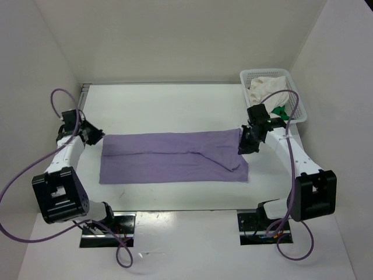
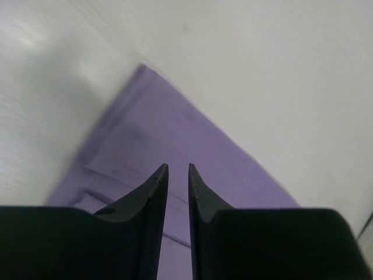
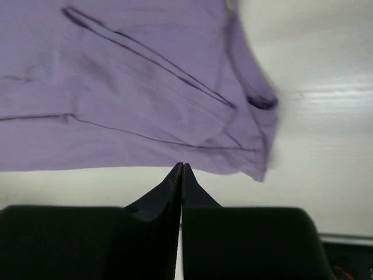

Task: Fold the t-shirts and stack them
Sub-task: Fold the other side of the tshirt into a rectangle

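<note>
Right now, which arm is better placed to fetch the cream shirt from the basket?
The right arm, I would say. The right gripper is near the basket, where the cream shirt lies; the left gripper is at the far end of the purple shirt.

White flat table (image 1: 175, 102) bearing a lavender purple soft cloth short-sleeved t-shirt (image 1: 172, 158) and a white plastic mesh basket (image 1: 265, 72).
The t-shirt lies flat across the middle of the table, folded into a long band running left to right, with creased layers at its right end. The basket stands in the far right corner, apart from the t-shirt; bare tabletop shows all round the cloth.
</note>
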